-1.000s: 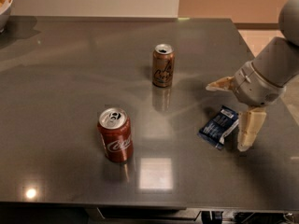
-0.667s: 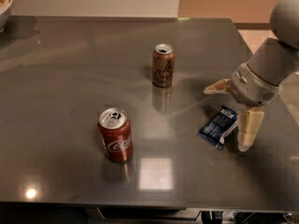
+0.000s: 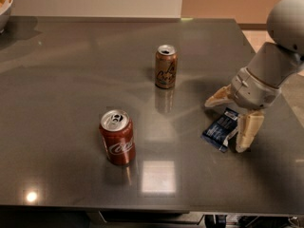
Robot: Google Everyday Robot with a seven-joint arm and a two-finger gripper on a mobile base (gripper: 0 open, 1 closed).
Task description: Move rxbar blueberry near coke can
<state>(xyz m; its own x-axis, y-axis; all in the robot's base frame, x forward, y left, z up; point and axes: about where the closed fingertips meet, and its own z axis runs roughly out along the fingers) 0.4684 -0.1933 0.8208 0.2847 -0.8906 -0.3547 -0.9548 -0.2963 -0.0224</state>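
The rxbar blueberry [image 3: 220, 129] is a small dark blue wrapper with white lettering, lying flat on the grey table [image 3: 71, 80] at the right. My gripper [image 3: 227, 125] hangs over it from the right, open, with one pale finger [image 3: 219, 98] behind the bar and the other finger [image 3: 248, 132] just to its right. The coke can [image 3: 117, 137] is red with white script and a silver top. It stands upright at the front left, well apart from the bar.
A gold-brown can [image 3: 166, 66] with dark script stands upright in the middle of the table, behind and left of the bar. A white bowl's rim [image 3: 5, 4] shows at the far left corner. The table's front edge runs along the bottom.
The arm has shifted slightly down; the gripper is closing around the bar. The bar and both cans have not moved.
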